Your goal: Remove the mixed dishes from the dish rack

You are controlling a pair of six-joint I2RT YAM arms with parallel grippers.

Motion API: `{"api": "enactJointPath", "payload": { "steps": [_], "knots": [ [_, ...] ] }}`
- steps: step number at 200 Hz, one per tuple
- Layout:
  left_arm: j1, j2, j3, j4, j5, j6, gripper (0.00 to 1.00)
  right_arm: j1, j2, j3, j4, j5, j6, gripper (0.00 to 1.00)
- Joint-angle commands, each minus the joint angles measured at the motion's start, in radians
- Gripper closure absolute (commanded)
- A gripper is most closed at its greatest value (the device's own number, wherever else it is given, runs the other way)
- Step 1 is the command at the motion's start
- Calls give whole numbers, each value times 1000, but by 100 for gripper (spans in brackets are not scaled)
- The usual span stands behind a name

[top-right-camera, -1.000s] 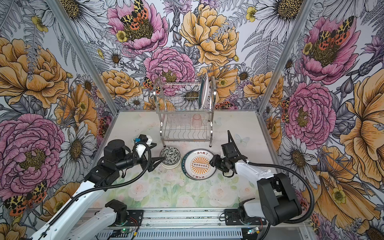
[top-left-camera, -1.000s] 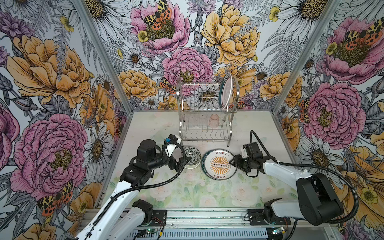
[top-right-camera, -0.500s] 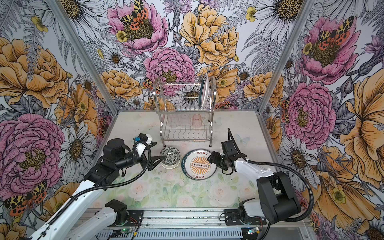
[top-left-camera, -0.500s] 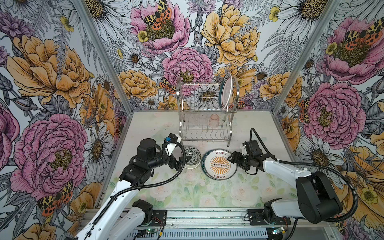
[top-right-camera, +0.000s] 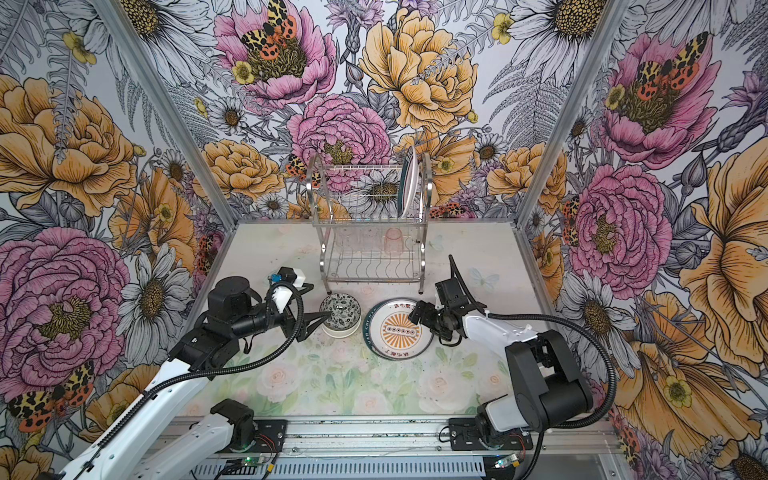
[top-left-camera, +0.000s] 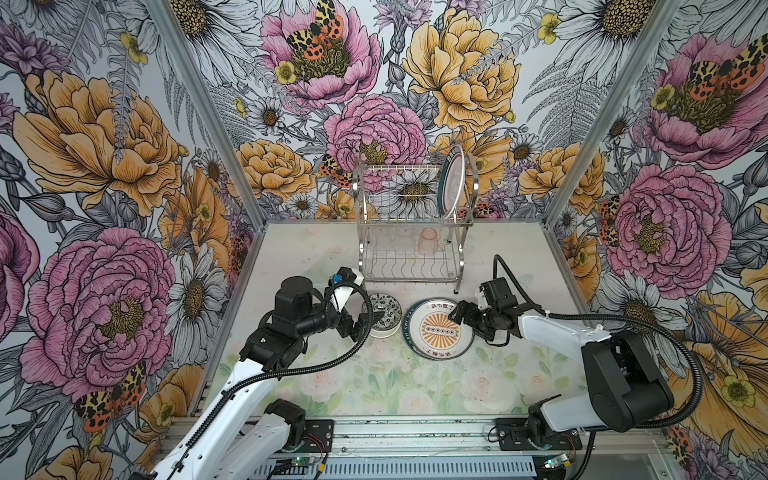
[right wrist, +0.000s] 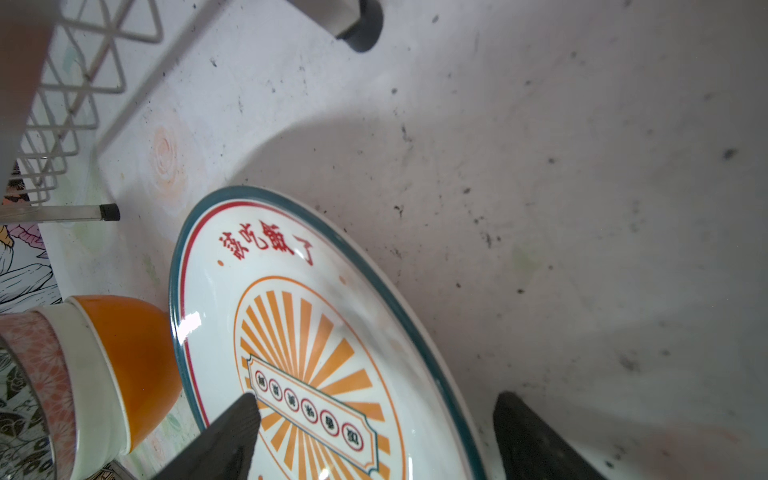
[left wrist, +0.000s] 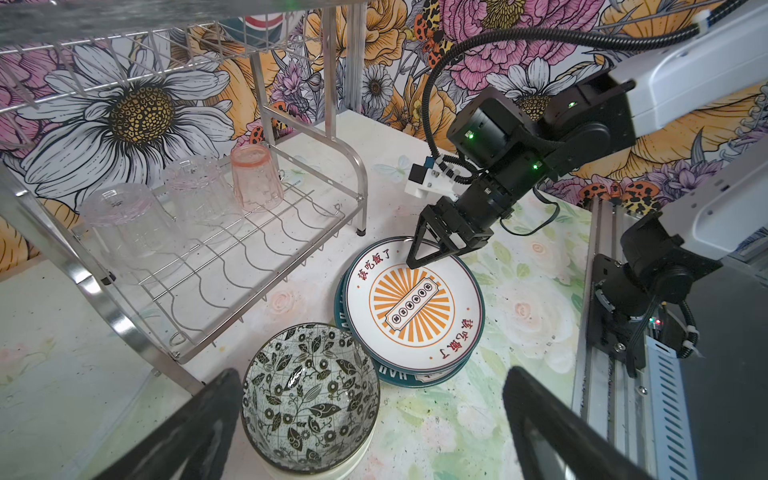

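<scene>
While the right gripper (right wrist: 377, 401) stands with its jaws apart, one finger over the face of the sunburst plate (top-left-camera: 439, 330) and one beyond its rim, nothing is gripped. That plate lies flat, face up, on a second plate (left wrist: 399, 376), just right of centre in both top views, its banner running roughly left to right. The gripper should probably lift clear before drawing back rightward, so no finger drags the rim. Left of it, the left gripper (left wrist: 368, 376), jaws wide and empty, sits beside the bowl stack (left wrist: 309, 395). Upper centre, the dish rack (top-left-camera: 415, 266) holds a third plate (top-left-camera: 452, 183) on edge, facing left, and cups (top-left-camera: 428, 240) mouth down.
</scene>
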State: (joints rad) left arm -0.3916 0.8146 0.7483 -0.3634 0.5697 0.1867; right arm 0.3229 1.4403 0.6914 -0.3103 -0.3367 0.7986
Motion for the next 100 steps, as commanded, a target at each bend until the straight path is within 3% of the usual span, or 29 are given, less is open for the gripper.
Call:
{"api": "enactJointPath", "payload": {
  "steps": [1,26,100],
  "knots": [
    [-7,4,36,2,-8,18,1,14,8,36,8,24,20,5],
    [-7,10,40,2,-8,23,1,31,11,41,8,41,42,1],
    [-10,14,42,7,-18,31,1,64,6,55,-8,107,77,0]
  ]
}}
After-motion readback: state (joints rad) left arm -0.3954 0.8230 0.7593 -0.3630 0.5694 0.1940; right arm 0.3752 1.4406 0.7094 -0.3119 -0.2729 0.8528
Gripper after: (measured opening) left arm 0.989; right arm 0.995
